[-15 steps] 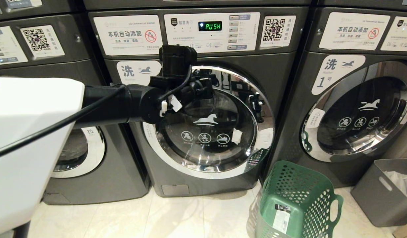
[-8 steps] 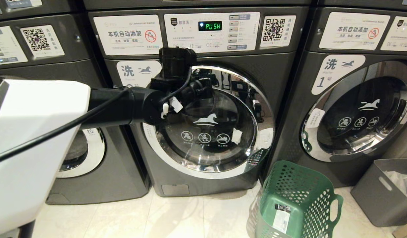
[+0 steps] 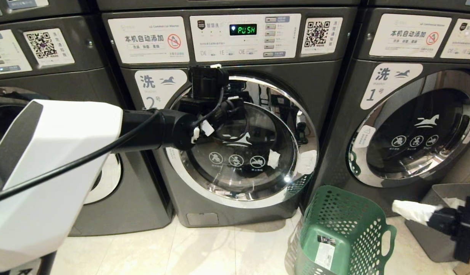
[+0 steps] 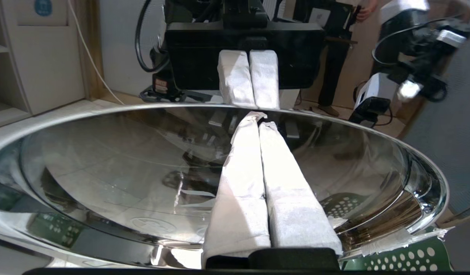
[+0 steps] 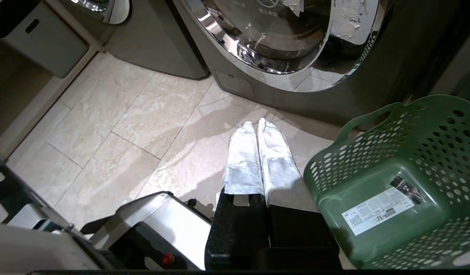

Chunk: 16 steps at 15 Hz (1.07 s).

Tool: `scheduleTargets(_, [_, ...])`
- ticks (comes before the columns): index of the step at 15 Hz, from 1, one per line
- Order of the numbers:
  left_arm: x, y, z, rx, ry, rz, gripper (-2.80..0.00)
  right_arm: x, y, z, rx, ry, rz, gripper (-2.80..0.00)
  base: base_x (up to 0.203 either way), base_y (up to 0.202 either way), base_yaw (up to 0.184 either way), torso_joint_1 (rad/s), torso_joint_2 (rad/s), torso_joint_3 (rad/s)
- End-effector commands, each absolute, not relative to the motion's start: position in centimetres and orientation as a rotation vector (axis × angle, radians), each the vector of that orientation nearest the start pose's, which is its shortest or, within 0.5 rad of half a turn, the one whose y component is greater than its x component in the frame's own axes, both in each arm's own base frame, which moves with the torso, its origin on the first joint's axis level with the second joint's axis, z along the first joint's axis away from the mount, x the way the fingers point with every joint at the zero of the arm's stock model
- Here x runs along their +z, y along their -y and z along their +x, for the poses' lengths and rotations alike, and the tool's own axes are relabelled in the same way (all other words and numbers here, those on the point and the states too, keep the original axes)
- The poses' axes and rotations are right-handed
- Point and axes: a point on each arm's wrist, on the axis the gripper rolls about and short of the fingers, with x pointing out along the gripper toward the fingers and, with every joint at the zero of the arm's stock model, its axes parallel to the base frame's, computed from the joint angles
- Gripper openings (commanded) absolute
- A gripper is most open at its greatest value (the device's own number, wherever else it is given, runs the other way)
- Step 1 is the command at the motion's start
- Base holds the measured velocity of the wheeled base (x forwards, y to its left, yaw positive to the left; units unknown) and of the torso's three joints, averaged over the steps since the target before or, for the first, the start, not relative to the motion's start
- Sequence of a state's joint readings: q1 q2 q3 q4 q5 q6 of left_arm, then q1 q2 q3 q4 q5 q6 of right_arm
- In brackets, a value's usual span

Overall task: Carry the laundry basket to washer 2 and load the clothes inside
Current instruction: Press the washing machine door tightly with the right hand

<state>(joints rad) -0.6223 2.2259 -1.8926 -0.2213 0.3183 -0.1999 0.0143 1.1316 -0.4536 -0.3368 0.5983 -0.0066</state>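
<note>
L gripper at washer 2 door, basket on floor beside it.

Head view: left gripper (image 3: pixel 235 109) up at the chrome door rim of washer 2 (image 3: pixel 242 141), door closed; laundry basket (image 3: pixel 343 233) on tile at washer's lower right, no clothes seen inside; right gripper (image 3: pixel 401 208) low, near basket.
L wrist: fingers (image 4: pixel 242 168) pressed together, tips touching door glass.
R wrist: fingers (image 5: pixel 242 160) together, holding nothing, over floor (image 5: pixel 116 126) beside basket.
</note>
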Motion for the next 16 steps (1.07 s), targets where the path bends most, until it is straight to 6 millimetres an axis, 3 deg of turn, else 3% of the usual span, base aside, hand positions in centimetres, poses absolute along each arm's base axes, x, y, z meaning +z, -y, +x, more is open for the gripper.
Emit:
scheduleTargets(1, [23.9, 27.1, 38.9, -0.290, -0.133, -0.148, -2.80, 15.0, -1.6, 20.5, 0.614, -0.442, 0.124, -2.80, 0.000, 0.000, 0.000, 0.000, 0.00, 0.000])
scheduleTargets(4, [24.4, 26.9, 38.7, -0.291, -0.123, -0.153, -2.80, 11.8, -1.7, 25.9, 0.609, -0.348, 0.074, -2.80, 0.000, 0.000, 0.000, 0.000, 0.00, 0.000])
scheduleTargets(6, [24.5, 26.9, 38.7, -0.290, -0.122, -0.154, -2.80, 10.5, -2.2, 27.8, 0.625, -0.268, 0.043, -2.80, 0.000, 0.000, 0.000, 0.000, 0.00, 0.000])
scheduleTargets(9, [24.5, 26.8, 38.7, -0.290, -0.122, -0.152, -2.80, 9.7, -4.2, 28.4, 0.720, -0.259, 0.044, -2.80, 0.000, 0.000, 0.000, 0.000, 0.00, 0.000])
scheduleTargets(12, [24.6, 26.8, 38.7, -0.290, -0.120, -0.153, -2.80, 10.5, -6.0, 28.9, 0.780, -0.230, 0.047, -2.80, 0.000, 0.000, 0.000, 0.000, 0.00, 0.000])
scheduleTargets(16, [24.7, 26.8, 38.6, -0.289, -0.119, -0.152, -2.80, 10.0, -7.2, 32.1, 0.770, -0.203, 0.033, -2.80, 0.000, 0.000, 0.000, 0.000, 0.00, 0.000])
